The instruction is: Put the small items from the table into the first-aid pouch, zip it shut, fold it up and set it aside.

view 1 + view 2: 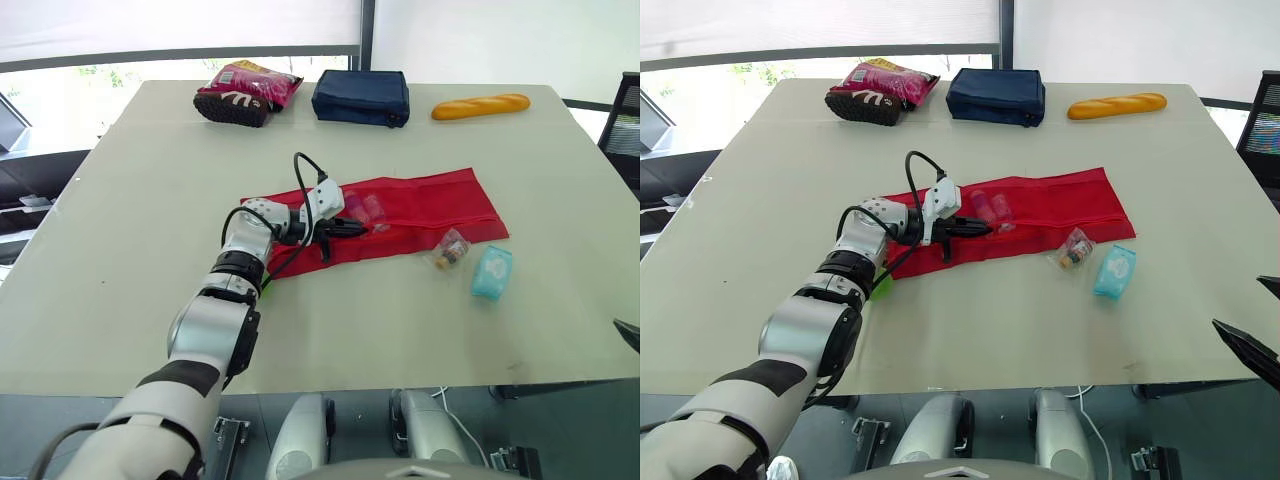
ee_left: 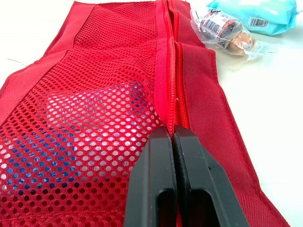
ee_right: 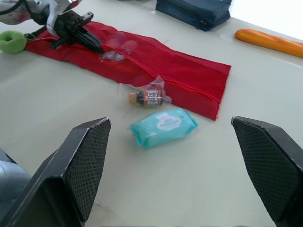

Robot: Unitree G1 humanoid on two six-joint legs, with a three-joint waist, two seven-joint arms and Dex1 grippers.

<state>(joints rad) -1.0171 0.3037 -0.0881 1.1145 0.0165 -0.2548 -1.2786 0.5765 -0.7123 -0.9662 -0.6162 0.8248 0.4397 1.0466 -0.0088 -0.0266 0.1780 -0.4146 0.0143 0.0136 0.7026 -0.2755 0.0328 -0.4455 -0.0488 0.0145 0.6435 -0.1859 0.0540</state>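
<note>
The left hand (image 1: 358, 228), fingers (image 2: 154, 179) pressed together on the zipper (image 2: 166, 71) of the red pouch (image 1: 440, 205), points along its long axis, which stretches away toward the robot's right.

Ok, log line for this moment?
left gripper: shut at pouch zipper | right gripper: open | bottle packet, wipes: on table beside pouch

Bright, even daylight; soft shadows
</note>
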